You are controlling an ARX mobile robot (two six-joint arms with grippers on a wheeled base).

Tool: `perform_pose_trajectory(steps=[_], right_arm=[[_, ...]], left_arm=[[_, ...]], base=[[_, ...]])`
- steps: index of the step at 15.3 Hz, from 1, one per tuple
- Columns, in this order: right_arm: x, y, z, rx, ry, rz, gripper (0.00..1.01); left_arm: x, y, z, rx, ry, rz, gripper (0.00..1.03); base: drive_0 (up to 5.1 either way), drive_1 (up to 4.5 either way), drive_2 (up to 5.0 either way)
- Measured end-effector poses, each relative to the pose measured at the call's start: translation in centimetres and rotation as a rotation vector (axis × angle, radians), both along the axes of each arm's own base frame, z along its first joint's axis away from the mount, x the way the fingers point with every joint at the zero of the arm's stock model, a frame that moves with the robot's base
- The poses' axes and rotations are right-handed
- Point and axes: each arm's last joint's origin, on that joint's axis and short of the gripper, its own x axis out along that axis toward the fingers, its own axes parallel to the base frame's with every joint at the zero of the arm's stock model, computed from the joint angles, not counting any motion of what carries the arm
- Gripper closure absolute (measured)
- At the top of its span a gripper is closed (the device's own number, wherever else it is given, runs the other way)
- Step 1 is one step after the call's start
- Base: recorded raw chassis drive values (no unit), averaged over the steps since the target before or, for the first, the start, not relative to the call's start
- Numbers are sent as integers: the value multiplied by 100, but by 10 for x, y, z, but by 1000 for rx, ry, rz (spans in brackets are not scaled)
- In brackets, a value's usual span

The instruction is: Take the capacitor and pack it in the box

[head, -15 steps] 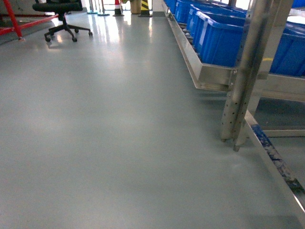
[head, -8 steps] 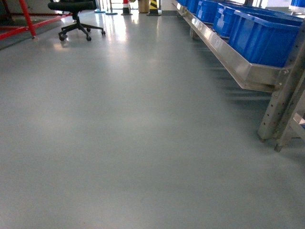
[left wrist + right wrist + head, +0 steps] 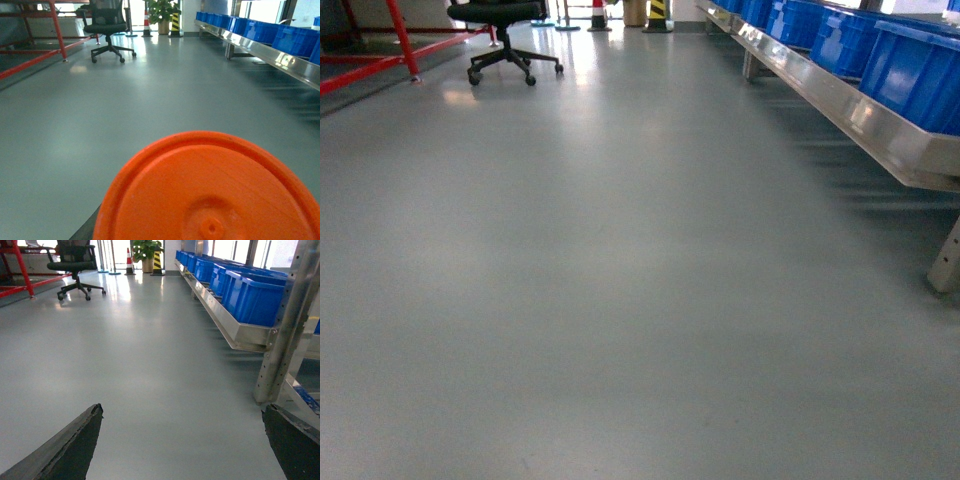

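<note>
An orange round capacitor (image 3: 210,190), seen end-on with a moulded hub, fills the bottom of the left wrist view and hangs above the grey floor. My left gripper (image 3: 205,225) is shut on it; only a dark finger (image 3: 86,231) shows at its lower left edge. In the right wrist view my right gripper (image 3: 182,440) stands wide open over bare floor, with nothing between its dark fingers (image 3: 75,445). Neither gripper appears in the head view. The box is out of view.
A long steel rack (image 3: 880,125) carrying blue bins (image 3: 910,60) runs along the right, with a leg (image 3: 945,262) on the floor. A steel upright (image 3: 285,335) stands close on the right. Far back are an office chair (image 3: 505,40), a red frame (image 3: 380,65) and a cone (image 3: 599,14).
The head view has swung left: the rack with the blue bins and its upright slid towards the right edge, and the chair and red frame shifted right into view.
</note>
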Motion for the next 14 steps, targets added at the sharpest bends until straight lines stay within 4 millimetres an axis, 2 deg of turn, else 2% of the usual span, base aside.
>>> perform_pose_trajectory(steps=[14], right_arm=[[0,0,0,0,-5,0,3]], left_arm=[[0,0,0,0,2,1,60]], base=[[-499,247,247]])
